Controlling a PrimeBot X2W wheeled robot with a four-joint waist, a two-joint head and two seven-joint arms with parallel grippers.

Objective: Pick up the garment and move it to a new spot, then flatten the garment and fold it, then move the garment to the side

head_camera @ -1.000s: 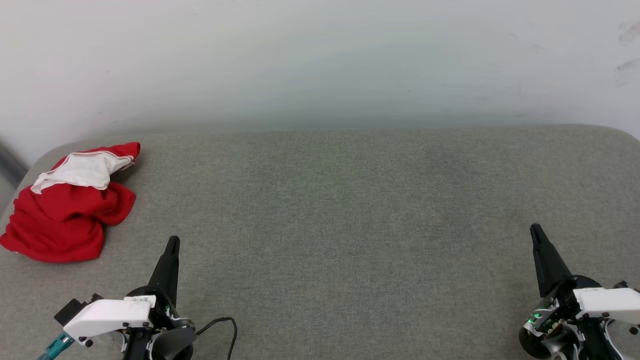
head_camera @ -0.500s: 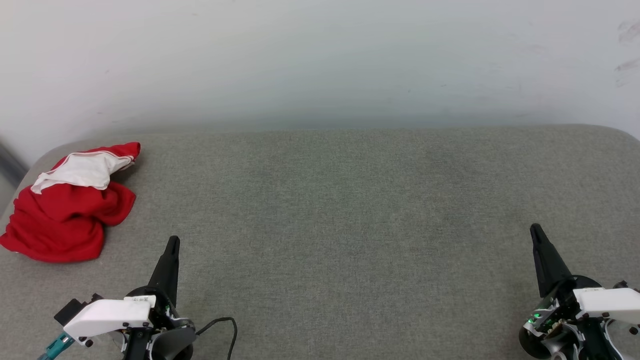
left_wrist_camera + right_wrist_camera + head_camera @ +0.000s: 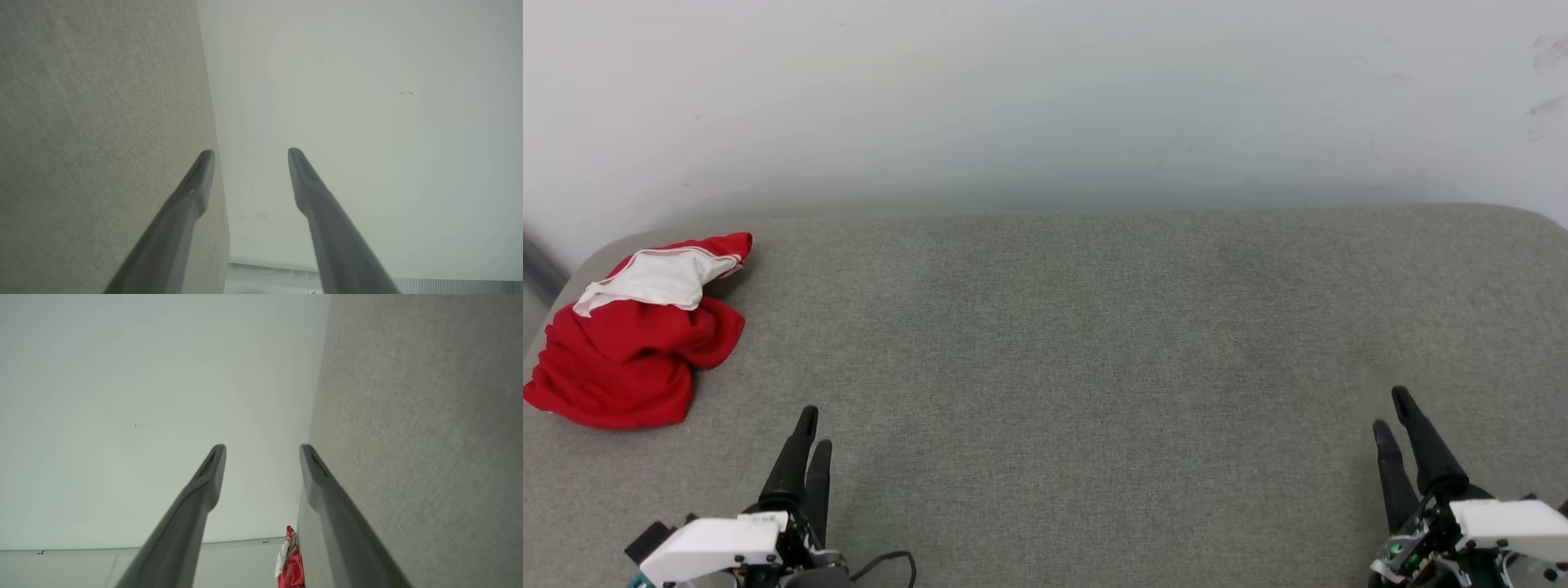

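Head view.

Item 1: garment (image 3: 633, 343). Red cloth with a white section on top, crumpled in a heap. It lies at the far left of the grey fabric surface (image 3: 1094, 327), close to that surface's rounded corner and well apart from both grippers.

Item 2: left gripper (image 3: 815, 429). Sits low at the left, fingers pointing up the view. It is nearer the garment than the other gripper but not touching it. A dark cable (image 3: 882, 562) curls just beside its base.

Item 3: right gripper (image 3: 1388, 410). Sits low at the right, over bare surface.

Item 4: wall (image 3: 1045, 98). Pale and plain, it rises behind the surface.

Left wrist view: left gripper (image 3: 250, 153). The two fingers are spread with a clear gap between the tips and nothing held. Grey fabric lies on one side and the wall on the other.

Right wrist view: right gripper (image 3: 262, 448). The fingers are likewise parted and hold nothing. The garment (image 3: 291, 563) shows small and distant at the surface's edge, low between the fingers.
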